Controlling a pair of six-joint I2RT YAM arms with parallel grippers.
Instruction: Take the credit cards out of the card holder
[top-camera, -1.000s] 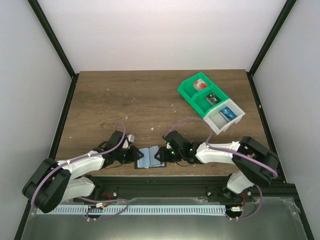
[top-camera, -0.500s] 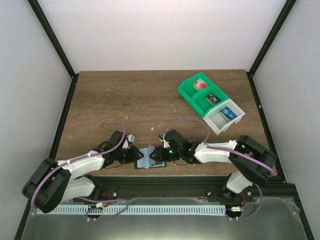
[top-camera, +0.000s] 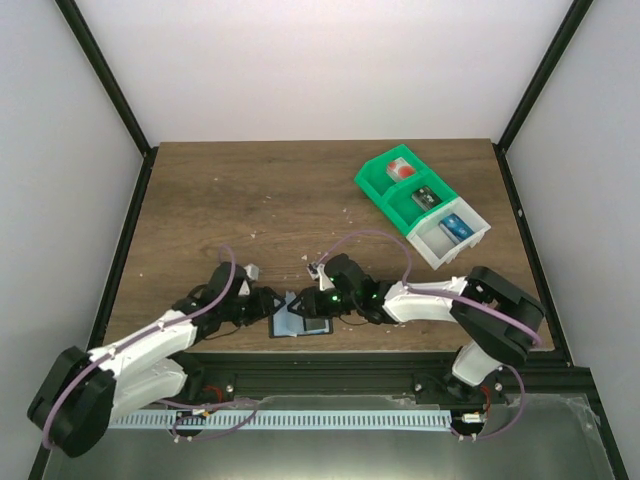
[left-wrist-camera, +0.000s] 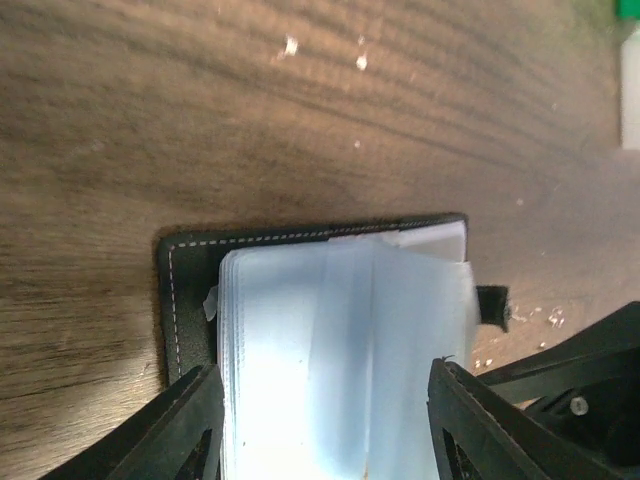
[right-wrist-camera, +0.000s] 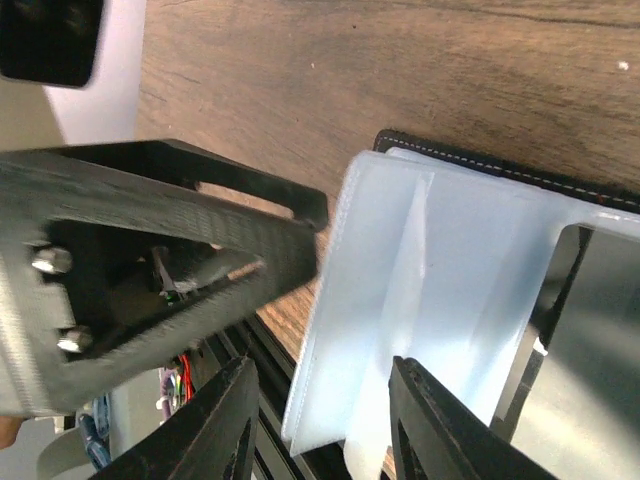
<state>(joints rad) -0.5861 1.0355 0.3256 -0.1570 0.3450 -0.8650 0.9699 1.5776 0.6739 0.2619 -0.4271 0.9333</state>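
Observation:
The card holder (top-camera: 298, 324) lies near the table's front edge, a black-edged wallet (left-wrist-camera: 190, 290) with pale blue-grey sleeves (left-wrist-camera: 340, 340) fanned up from it. My left gripper (left-wrist-camera: 325, 368) is open, one finger at each side of the sleeve stack. From the right, my right gripper (right-wrist-camera: 322, 362) is open too, and a raised sleeve leaf (right-wrist-camera: 400, 290) stands between its fingers with a gap on the left. In the top view both grippers, the left (top-camera: 272, 303) and the right (top-camera: 303, 303), meet over the holder. The credit cards are hidden; no bright blue card shows.
A green-and-white compartment bin (top-camera: 420, 205) holding small items stands at the back right. A black frame rail (top-camera: 330, 365) runs just in front of the holder. The left gripper's black body (right-wrist-camera: 160, 250) sits close to the right fingers. Pale crumbs (left-wrist-camera: 290, 45) dot the wood.
My left gripper has opened and its arm has shifted, elbow lower. The right gripper has slid left over the holder and widened a little. The sleeves have lifted.

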